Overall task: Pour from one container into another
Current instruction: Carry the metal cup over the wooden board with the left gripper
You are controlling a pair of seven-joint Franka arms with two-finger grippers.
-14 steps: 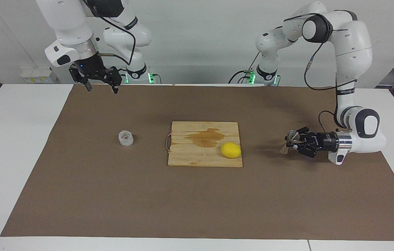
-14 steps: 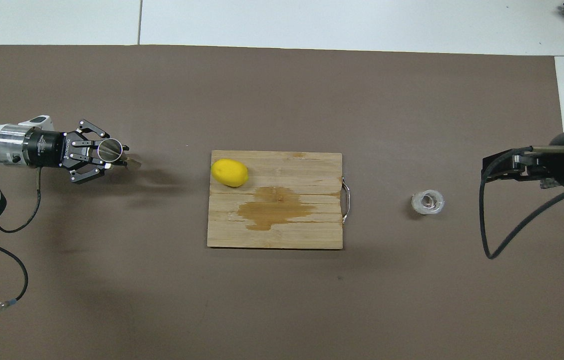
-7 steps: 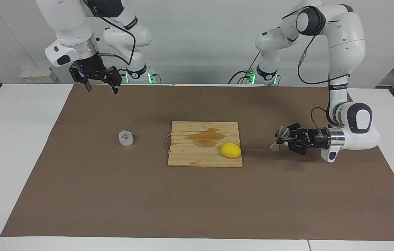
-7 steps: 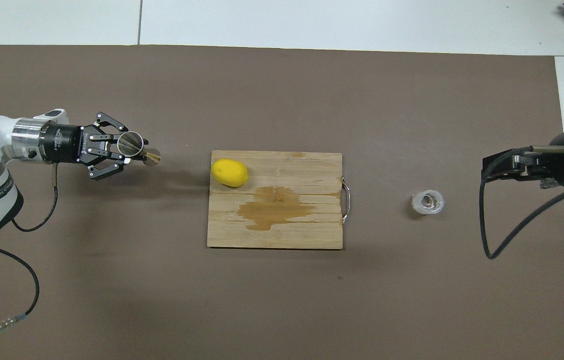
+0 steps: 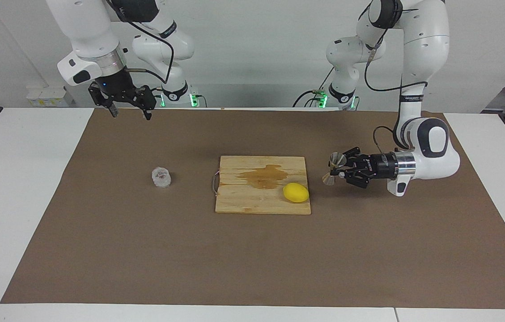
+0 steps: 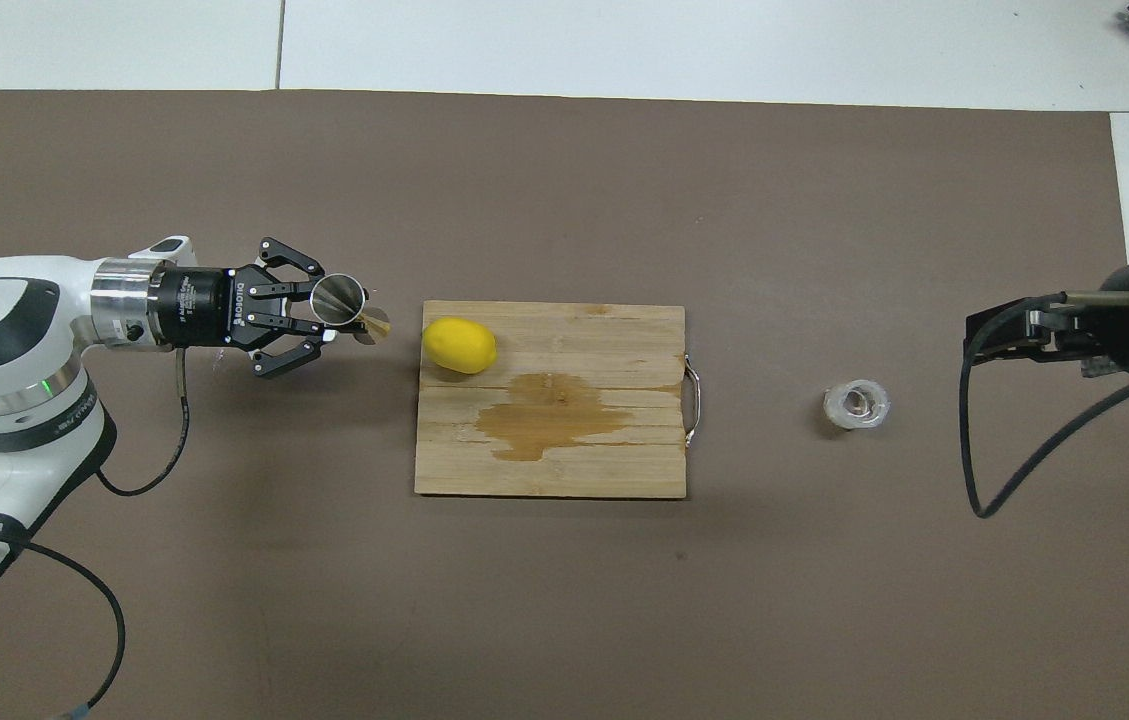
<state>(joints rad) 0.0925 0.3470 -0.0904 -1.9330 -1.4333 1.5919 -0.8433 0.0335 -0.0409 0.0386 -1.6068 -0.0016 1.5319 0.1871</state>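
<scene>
The small clear glass cup (image 5: 161,177) (image 6: 856,404) stands upright on the brown mat toward the right arm's end of the table, with nothing touching it. My left gripper (image 5: 340,169) (image 6: 328,316) reaches in level and is shut on the waist of the silvery hourglass jigger (image 5: 333,168) (image 6: 340,299). The jigger hangs slightly tilted above the mat, just off the cutting board's edge at the left arm's end. High over the mat's edge by its own base, my right gripper (image 5: 130,115) (image 6: 986,334) waits open with nothing in it.
A wooden cutting board (image 5: 243,203) (image 6: 544,475) with a dark wet stain lies mid-table. A yellow lemon (image 5: 296,192) (image 6: 460,345) rests on its corner closest to the jigger. A brown mat (image 5: 145,250) covers most of the white table.
My left arm has carried the jigger from the left arm's end of the mat toward the cutting board. The right arm and the glass cup have not moved.
</scene>
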